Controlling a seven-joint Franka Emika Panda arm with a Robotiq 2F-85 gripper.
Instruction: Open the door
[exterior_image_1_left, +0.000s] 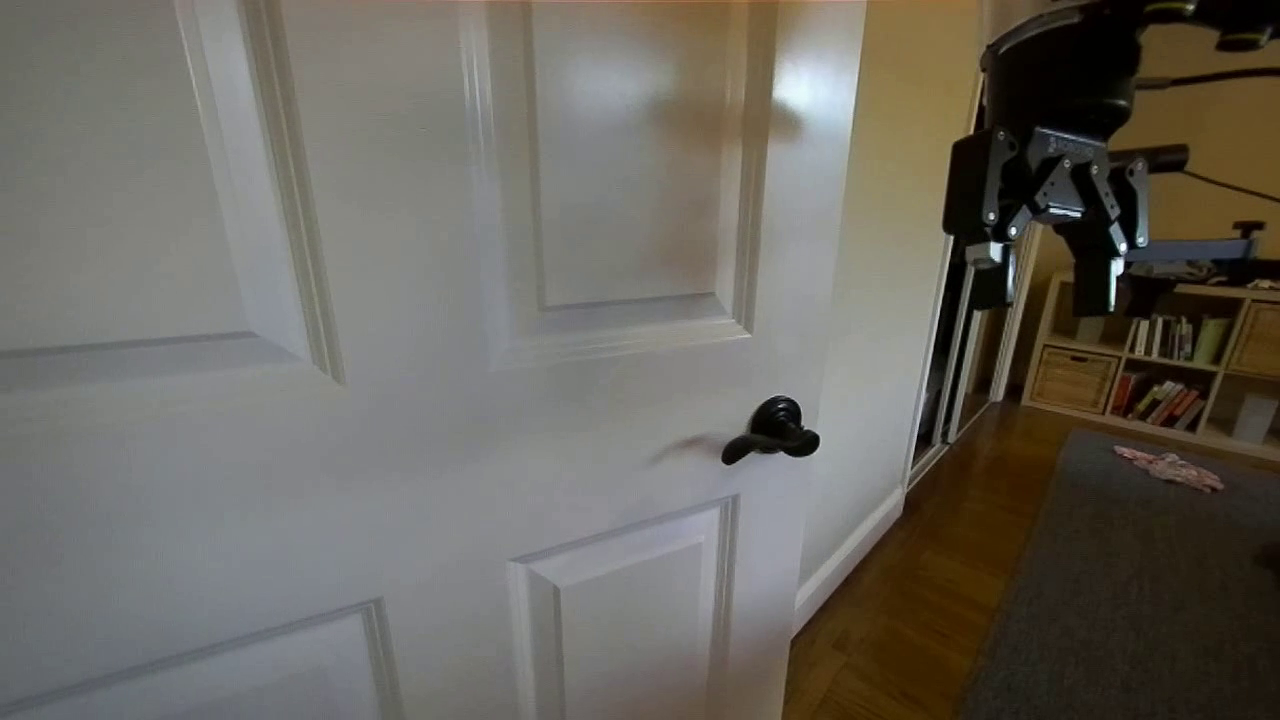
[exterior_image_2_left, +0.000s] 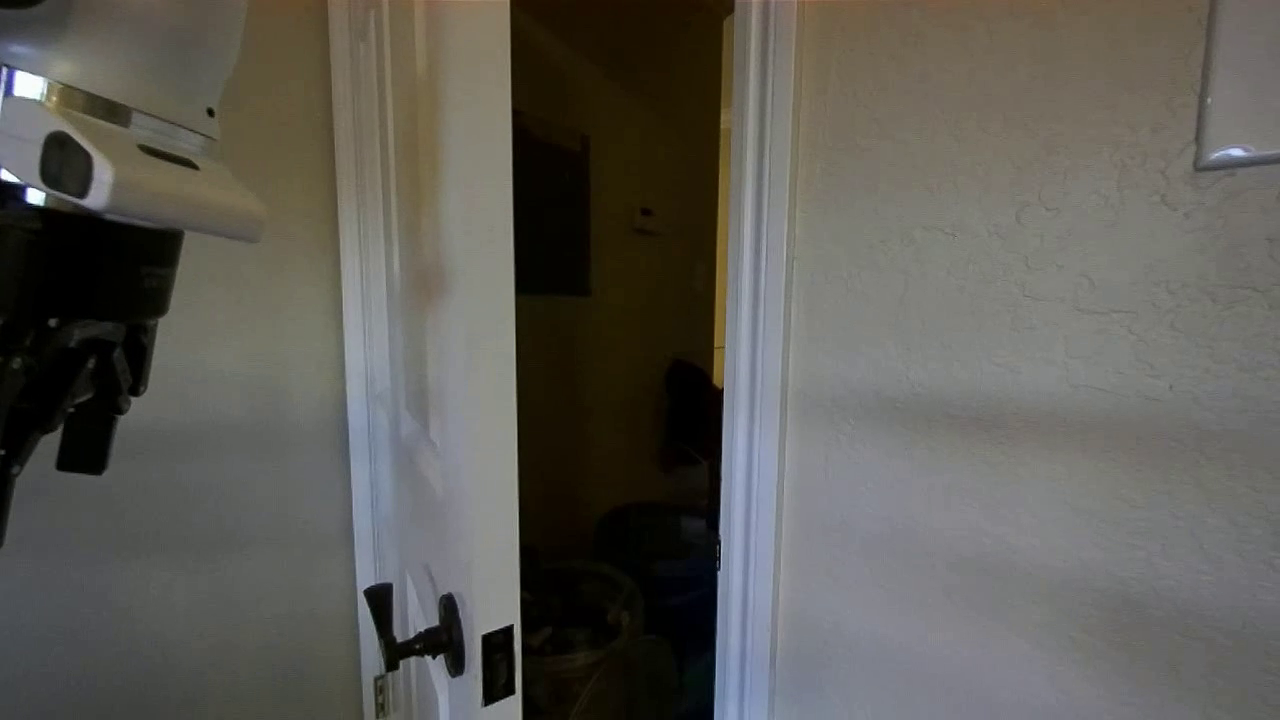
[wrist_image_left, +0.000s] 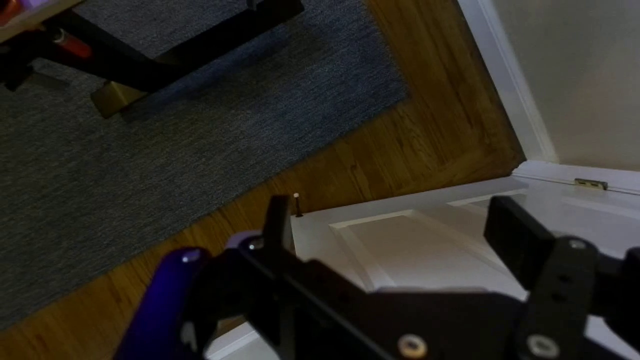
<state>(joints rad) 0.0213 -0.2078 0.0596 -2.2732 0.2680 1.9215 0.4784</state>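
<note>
Claw (exterior_image_1_left: 1043, 285) spread wide, holding nothing, clear of the door (exterior_image_1_left: 420, 450), door standing open in its frame (exterior_image_2_left: 757, 400), black handle (exterior_image_1_left: 770, 435) on the door, rug (wrist_image_left: 225, 140) near the door's foot, shelf (exterior_image_1_left: 1170, 362) well apart from the door.

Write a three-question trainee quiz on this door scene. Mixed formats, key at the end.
1. True or false: the hand is clear of the lever handle.

2. Multiple choice. Judging by an exterior view, the white door is:
A) fully shut
B) standing open
C) lying flat

3. Fill in the blank (apart or touching): in the wrist view, the fingers of the hand stand ____.

Key: 1. True. 2. B. 3. apart.
</note>
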